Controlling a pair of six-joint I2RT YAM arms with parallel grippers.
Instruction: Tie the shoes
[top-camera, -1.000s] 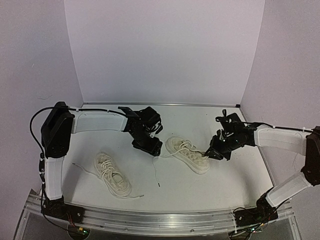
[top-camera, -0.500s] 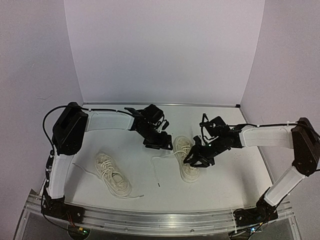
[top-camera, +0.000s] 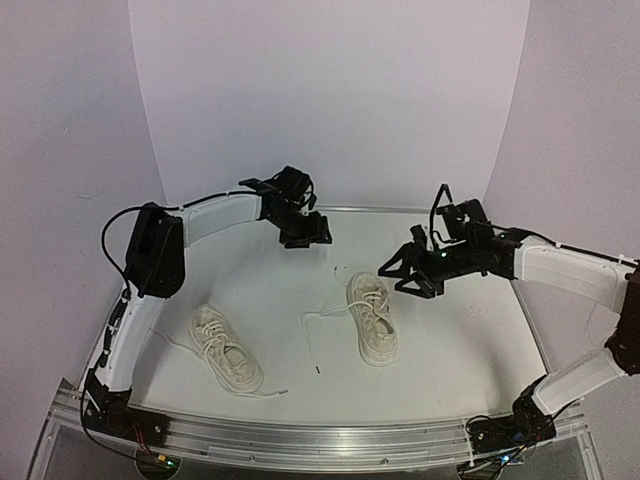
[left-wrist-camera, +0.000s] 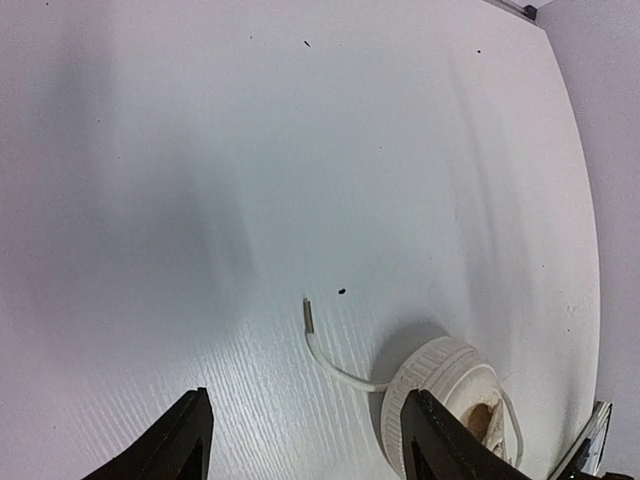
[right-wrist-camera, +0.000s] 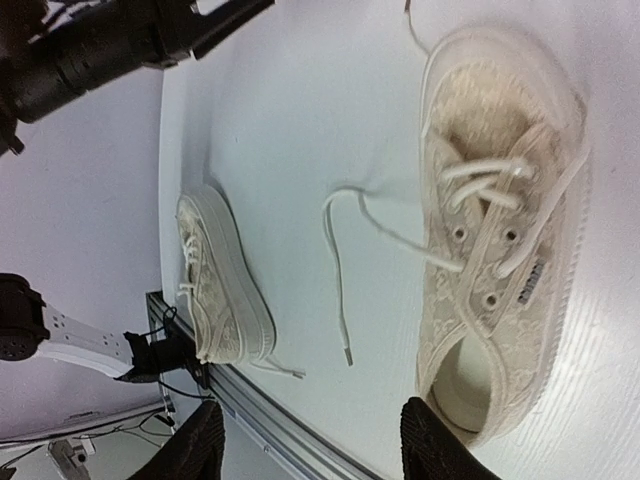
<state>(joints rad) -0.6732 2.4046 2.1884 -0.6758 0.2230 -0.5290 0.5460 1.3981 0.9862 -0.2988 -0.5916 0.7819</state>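
Both shoes are untied on the table (top-camera: 470, 330): centre shoe (top-camera: 372, 318) between the arms, left shoe (top-camera: 228, 349) nearer the front edge. Left gripper (top-camera: 305, 232) is far back, right gripper (top-camera: 400, 272) just beyond the centre shoe. Both are wide and hold nothing.

Risks we see:
- The lace (top-camera: 322, 316) lies thin and flat, so a pinch may miss.
- The shoe looks light, so a one-sided tug likely drags it or strips an eyelet.
- Two arms crowding one shoe could clash.
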